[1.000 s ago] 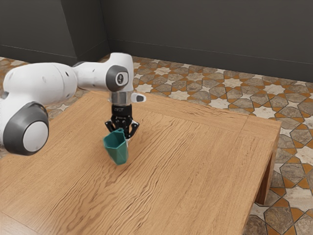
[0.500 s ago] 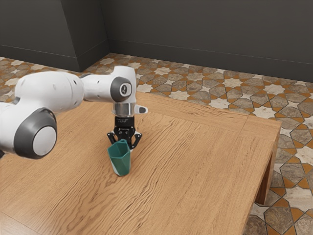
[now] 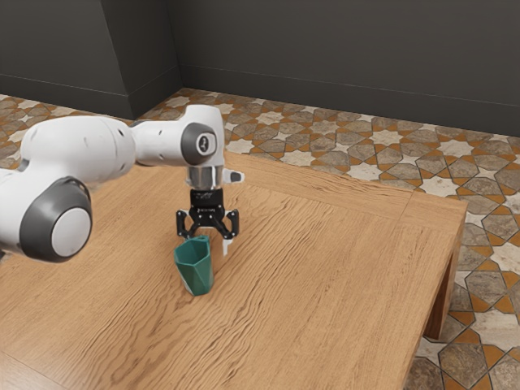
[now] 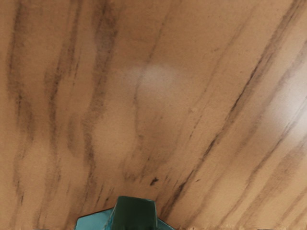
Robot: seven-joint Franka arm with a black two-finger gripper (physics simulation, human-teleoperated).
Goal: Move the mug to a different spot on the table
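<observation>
While the mug (image 3: 194,266) stood upright on the bench (image 3: 349,268), left of centre in the exterior frame, the tool (image 3: 208,233) hung just above its rim, fingers spread wide and gripping nothing. By my read the mug stood free, no hold on it. The next move called for a straight vertical line that didn't clip the rim. Nothing showed inside the mug.
</observation>
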